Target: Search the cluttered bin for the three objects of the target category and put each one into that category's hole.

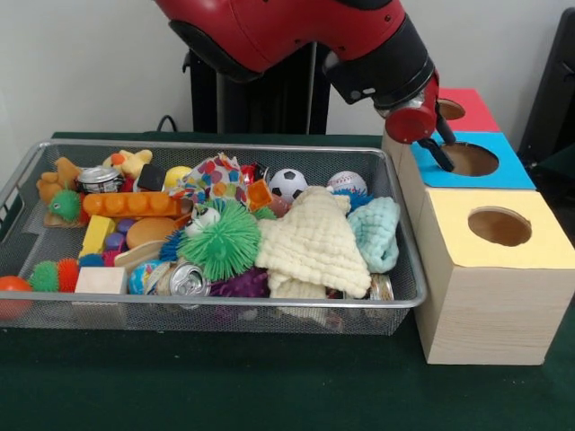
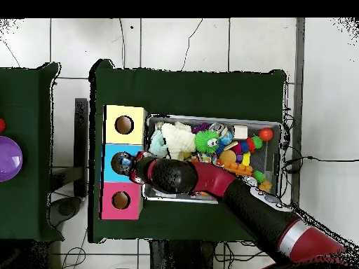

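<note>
Bin [image 1: 406,296]: wire mesh, set on the green desk [image 1: 269,386], just beside the wooden box [image 1: 490,310].

Box: 3 holes are cut in its top, under yellow [image 1: 499,226], blue [image 1: 470,159] and red [image 1: 449,109] panels, the blue between the other 2.

Tool [image 1: 437,153]: held directly over the blue hole, dark fingers pointing down at its rim. Nothing is gripped, and the fingers stand wide open. In the overhead view the tool [image 2: 125,164] covers the blue hole.

Bin contents: a cream cloth [image 1: 314,247] and mint cloth [image 1: 375,232] are piled at the end nearest the box; a green spiky ball [image 1: 226,242], a can [image 1: 187,280], a football [image 1: 287,184] and a baseball [image 1: 347,182] are seen farther off. No clear bottle can be made out among them.
</note>
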Tool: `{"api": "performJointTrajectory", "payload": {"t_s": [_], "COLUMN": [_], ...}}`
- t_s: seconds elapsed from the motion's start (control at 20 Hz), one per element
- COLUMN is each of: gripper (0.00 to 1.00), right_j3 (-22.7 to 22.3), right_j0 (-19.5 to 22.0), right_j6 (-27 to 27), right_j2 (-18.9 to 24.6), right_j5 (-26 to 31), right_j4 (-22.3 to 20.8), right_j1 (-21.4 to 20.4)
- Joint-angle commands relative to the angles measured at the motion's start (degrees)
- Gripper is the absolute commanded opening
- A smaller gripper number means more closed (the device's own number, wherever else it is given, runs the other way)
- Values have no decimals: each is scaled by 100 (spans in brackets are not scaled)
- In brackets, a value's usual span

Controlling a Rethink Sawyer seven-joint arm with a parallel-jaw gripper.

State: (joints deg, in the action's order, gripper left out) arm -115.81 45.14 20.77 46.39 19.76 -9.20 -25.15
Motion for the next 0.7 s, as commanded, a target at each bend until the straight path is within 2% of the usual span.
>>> {"api": "performJointTrajectory", "payload": {"t_s": [0.05, 0.3, 0.7], "gripper": [100, 100, 100], "right_j3": [514, 464, 455], "right_j0": [512, 420, 381], "right_j6": [1607, 1821, 1757], "right_j2": [-352, -519, -592], "right_j5": [-95, -268, -235], "right_j4": [398, 503, 621], "right_j1": [-374, -534, -545]}}
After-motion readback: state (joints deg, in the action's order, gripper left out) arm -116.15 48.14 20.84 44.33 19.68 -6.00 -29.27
